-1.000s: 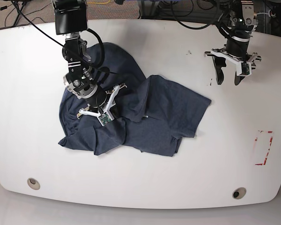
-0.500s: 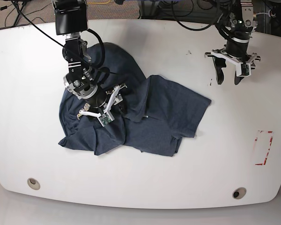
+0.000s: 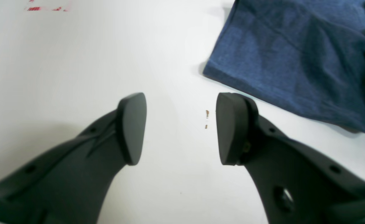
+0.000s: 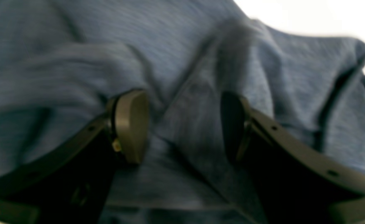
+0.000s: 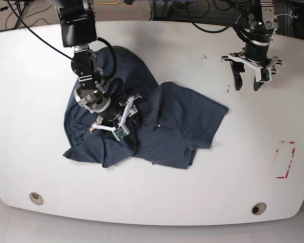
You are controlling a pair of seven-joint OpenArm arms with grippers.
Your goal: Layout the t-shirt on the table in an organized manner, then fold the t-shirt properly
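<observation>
The dark blue t-shirt (image 5: 162, 126) lies crumpled and bunched on the white table (image 5: 157, 202), left of centre. My right gripper (image 5: 120, 115) is down on the shirt's rumpled left part. In the right wrist view it (image 4: 182, 124) stands open, and a loose ridge of t-shirt (image 4: 185, 46) cloth runs between the jaws without being pinched. My left gripper (image 5: 247, 86) hovers open over bare table at the back right, well clear of the shirt. In the left wrist view it (image 3: 181, 127) holds nothing; a t-shirt (image 3: 294, 56) edge lies ahead and to its right on the table (image 3: 61, 62).
Two round grommet holes (image 5: 36, 198) (image 5: 258, 208) sit near the front edge. A red-and-white marking (image 5: 285, 159) is at the right, also seen as the red marking (image 3: 45, 7). Small dark specks (image 3: 206, 115) lie by the left gripper. Cables hang behind the back edge.
My right gripper has opened, letting go of the cloth, and has shifted slightly right and toward the front on the shirt. The left arm has not moved.
</observation>
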